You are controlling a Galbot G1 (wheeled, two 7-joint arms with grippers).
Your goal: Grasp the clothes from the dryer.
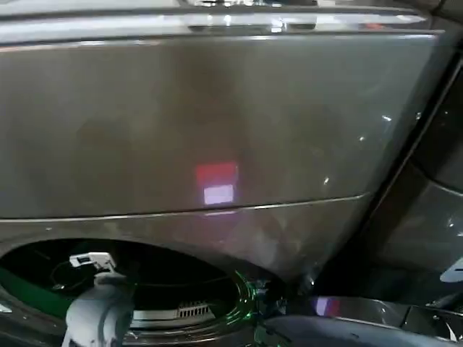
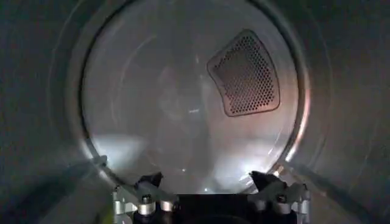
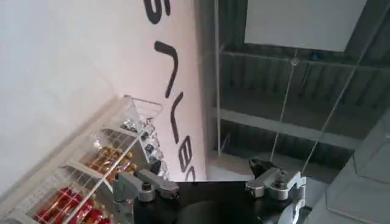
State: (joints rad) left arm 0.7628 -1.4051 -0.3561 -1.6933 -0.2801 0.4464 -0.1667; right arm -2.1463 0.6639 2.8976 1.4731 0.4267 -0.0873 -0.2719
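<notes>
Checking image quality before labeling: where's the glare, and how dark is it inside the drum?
Head view: the dryer front carries a red-and-white reflection and small glints; the porthole below is dark with green light along its rim. Left wrist view: drum interior dim, lit patches low on the back wall, perforated vent readable, left gripper jaws open. Right wrist view: evenly lit, right gripper open.
</notes>
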